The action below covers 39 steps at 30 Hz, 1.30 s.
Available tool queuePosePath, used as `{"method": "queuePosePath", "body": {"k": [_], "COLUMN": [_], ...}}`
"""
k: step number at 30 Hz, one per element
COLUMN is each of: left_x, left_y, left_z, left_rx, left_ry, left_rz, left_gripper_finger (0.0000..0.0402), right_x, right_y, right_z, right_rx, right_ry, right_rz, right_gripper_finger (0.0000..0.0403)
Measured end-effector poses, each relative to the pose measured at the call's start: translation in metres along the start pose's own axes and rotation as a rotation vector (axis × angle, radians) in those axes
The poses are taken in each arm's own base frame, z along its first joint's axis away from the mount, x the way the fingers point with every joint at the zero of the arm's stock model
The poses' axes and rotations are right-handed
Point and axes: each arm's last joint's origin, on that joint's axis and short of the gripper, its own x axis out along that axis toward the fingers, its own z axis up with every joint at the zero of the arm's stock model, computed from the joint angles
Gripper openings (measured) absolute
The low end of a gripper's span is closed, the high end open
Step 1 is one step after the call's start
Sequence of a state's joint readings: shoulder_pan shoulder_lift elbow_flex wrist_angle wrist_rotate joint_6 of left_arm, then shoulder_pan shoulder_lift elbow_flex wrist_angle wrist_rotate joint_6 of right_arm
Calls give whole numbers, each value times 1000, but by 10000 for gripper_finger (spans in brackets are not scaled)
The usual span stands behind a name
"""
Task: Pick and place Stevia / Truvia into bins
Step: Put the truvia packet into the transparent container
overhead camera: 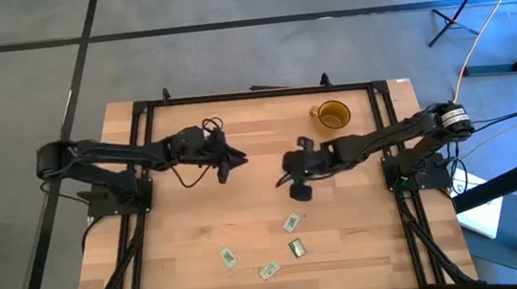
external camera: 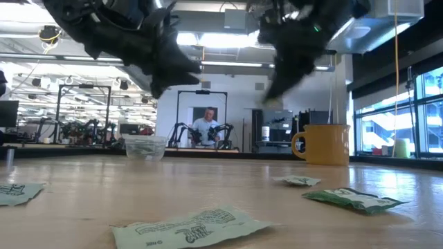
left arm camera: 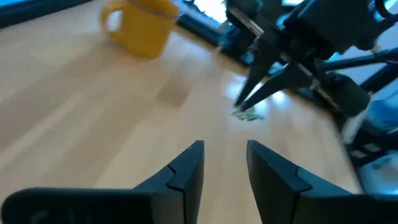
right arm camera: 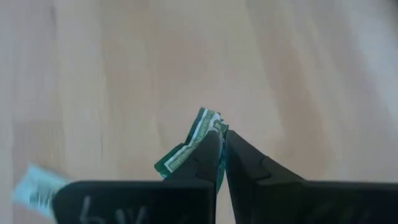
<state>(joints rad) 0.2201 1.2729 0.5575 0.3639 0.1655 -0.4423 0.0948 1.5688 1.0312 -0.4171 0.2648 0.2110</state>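
Note:
My right gripper (overhead camera: 280, 180) hangs over the middle of the table, shut on a green-and-white sachet (right arm camera: 186, 148). My left gripper (left arm camera: 225, 154) is open and touches nothing. It hovers a little to the left of the right one (left arm camera: 261, 87) and points toward it. Several more sachets lie flat near the table's near edge (overhead camera: 291, 223) (overhead camera: 297, 247) (overhead camera: 227, 257) (overhead camera: 269, 270). The amber mug (overhead camera: 330, 115) stands near the far right edge. The clear cup (external camera: 145, 147) stands toward the far left and shows only in the low view. My right gripper pinches the sachet at one edge (right arm camera: 211, 127) between its two fingertips. The fingers slant down from the table's right side. The sachet is lifted clear of the table and sticks out below the fingertips (left arm camera: 249, 114), slightly crumpled.
Bare wood lies between the two grippers and the mug (left arm camera: 140, 25). In the low view the loose sachets (external camera: 194, 228) (external camera: 353, 199) (external camera: 297, 181) (external camera: 17, 192) lie in the foreground. A black frame runs along the table's edges (overhead camera: 253, 94). A person sits in the room behind (external camera: 208, 124).

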Motion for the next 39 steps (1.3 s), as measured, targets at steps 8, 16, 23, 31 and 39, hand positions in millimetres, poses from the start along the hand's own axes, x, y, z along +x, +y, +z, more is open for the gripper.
{"method": "queuePosePath", "body": {"k": [8, 16, 23, 31, 39], "left_x": [25, 33, 43, 46, 46], "left_y": [-2, -4, -15, -17, -17], "left_z": [-4, 3, 11, 12, 12], "left_rx": [-49, -83, -73, -81, -80], "left_ry": [-84, -127, -87, -41, -43], "left_rz": [-115, -140, -207, -177, -173], "left_gripper_finger": [151, 171, 171, 171, 166], "right_x": [-22, -26, -26, -27, -28], "right_y": [2, 3, 3, 2, 3], "right_z": [43, 50, 50, 51, 56], "right_rx": [-154, -186, -186, -199, -208], "right_ry": [-187, -225, -226, -243, -295], "right_rz": [3, 2, 4, -36, -38], "right_gripper_finger": [21, 21, 21, 21, 21]}}
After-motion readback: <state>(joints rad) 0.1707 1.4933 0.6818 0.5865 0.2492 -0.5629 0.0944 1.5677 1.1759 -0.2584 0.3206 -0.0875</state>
